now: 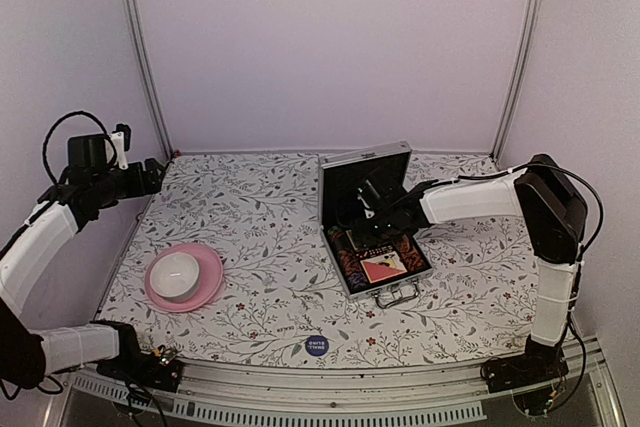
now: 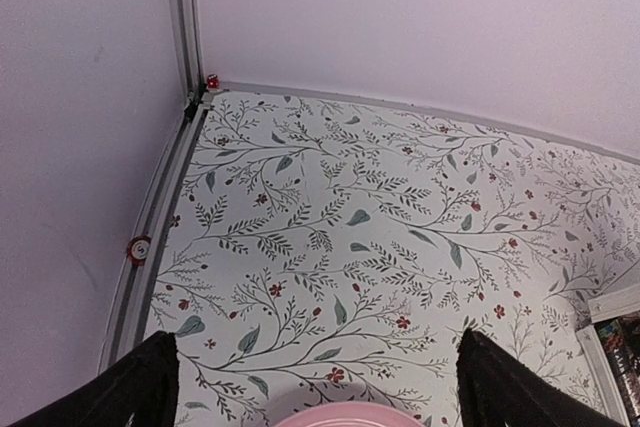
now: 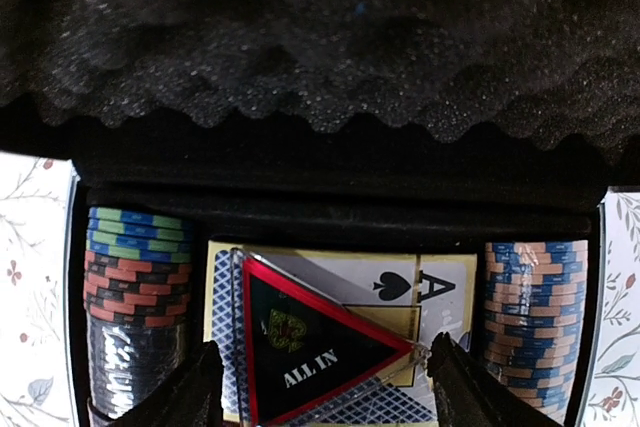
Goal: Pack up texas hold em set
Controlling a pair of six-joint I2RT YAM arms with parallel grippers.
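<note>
The silver case [image 1: 421, 269] stands open right of centre, its black-lined lid [image 1: 352, 179] raised and its metal handle [image 1: 397, 295] toward me. Inside lie striped poker chips [image 3: 135, 277], more chips [image 3: 530, 297] and card decks [image 3: 440, 297]. The red-black "ALL IN" triangle [image 3: 310, 347] lies flat on the decks. My right gripper [image 3: 322, 347] hovers open over the case [image 1: 365, 232], its fingers either side of the triangle. The blue disc [image 1: 316, 344] lies on the table near the front edge. My left gripper [image 1: 155, 175] is open and empty at the far left. I cannot make out the brown box.
A pink plate [image 1: 207, 287] with a white bowl [image 1: 176, 273] sits front left; its rim shows below the left gripper [image 2: 350, 414]. The floral table cover [image 2: 350, 217] ends at walls and metal rails on the left and back.
</note>
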